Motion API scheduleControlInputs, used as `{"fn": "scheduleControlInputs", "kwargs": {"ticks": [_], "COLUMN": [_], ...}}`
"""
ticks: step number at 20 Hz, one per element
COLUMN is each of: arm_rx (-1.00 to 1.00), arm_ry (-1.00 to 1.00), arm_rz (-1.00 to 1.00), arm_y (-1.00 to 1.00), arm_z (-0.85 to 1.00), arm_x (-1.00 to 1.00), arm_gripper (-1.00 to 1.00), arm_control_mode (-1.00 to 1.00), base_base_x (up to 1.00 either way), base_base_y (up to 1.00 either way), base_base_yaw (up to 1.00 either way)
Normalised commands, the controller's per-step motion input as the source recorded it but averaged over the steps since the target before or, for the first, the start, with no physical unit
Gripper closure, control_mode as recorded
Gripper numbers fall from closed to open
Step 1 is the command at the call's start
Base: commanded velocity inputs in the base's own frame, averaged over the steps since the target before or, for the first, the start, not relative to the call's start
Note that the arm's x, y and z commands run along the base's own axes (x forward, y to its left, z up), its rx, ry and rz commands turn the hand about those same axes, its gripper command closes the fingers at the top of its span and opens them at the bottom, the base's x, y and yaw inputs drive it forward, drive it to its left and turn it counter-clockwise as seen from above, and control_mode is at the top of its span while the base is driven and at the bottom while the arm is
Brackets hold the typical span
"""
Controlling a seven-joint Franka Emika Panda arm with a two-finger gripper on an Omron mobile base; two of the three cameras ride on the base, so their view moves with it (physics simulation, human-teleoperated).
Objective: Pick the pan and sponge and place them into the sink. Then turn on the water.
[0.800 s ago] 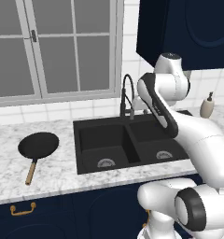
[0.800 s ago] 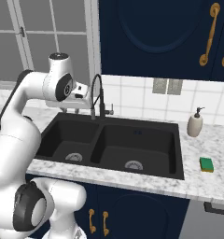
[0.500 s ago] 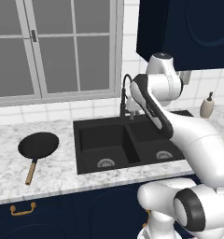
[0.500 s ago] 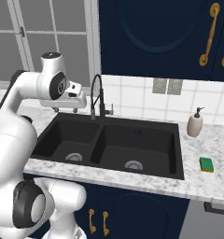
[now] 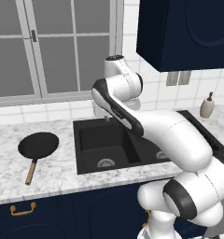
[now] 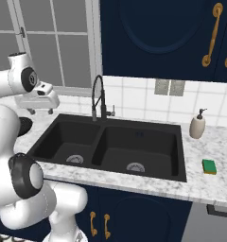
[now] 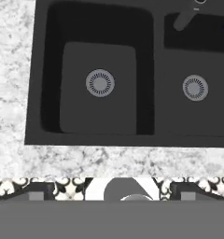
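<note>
The gripper (image 6: 38,100) hangs high above the sink (image 6: 181,142), holding nothing; whether its jaws are parted cannot be told. The first step, fetching the pan (image 5: 38,144), looks barely begun. The pan lies well off to the gripper's left, so the next move calls for a swing over and a descent.

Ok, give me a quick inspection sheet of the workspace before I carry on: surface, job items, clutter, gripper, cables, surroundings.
Surface: grey-white marble counter, with the black double-basin sink set into it.
Pan: flat on the counter left of the sink, wooden handle toward the front edge, untouched.
Sponge: on the counter right of the sink, green side up.
Sink: both basins hold nothing; two silver drains show.
Water: none seen running from the faucet.
Clutter: beige soap dispenser by the back wall, right of the sink.
Gripper: hand raised above the left side of the sink; fingers not seen, state unclear.
Cables: nothing seen.
Surroundings: window, white tile wall, navy cabinets.
</note>
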Motion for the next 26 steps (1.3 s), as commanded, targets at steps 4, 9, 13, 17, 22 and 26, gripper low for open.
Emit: {"fn": "scheduleControlInputs", "kwargs": {"ticks": [4, 9, 13, 17, 22, 26], "arm_rx": [0.07, 0.05, 0.08, 0.13, 0.06, 0.01], "arm_ry": [0.11, 0.00, -0.01, 0.00, 0.00, 0.00], "arm_rz": [-0.08, 0.00, 0.00, -0.11, -0.08, 0.00], "arm_y": [0.99, 0.09, 0.52, 0.94, 0.70, 0.35], "arm_z": [-0.26, -0.13, -0.56, -0.76, -0.54, -0.14], "arm_x": [0.00, -0.17, 0.00, -0.01, -0.08, -0.01], "arm_gripper": [-1.00, -1.00, -1.00, -1.00, -1.00, -1.00], "arm_control_mode": [-1.00, -1.00, -1.00, -1.00, -1.00, -1.00], "base_base_x": [0.00, 0.00, 0.00, 0.00, 0.00, 0.00], "base_base_y": [0.00, 0.00, 0.00, 0.00, 0.00, 0.00], "base_base_yaw": [0.00, 0.00, 0.00, 0.00, 0.00, 0.00]}}
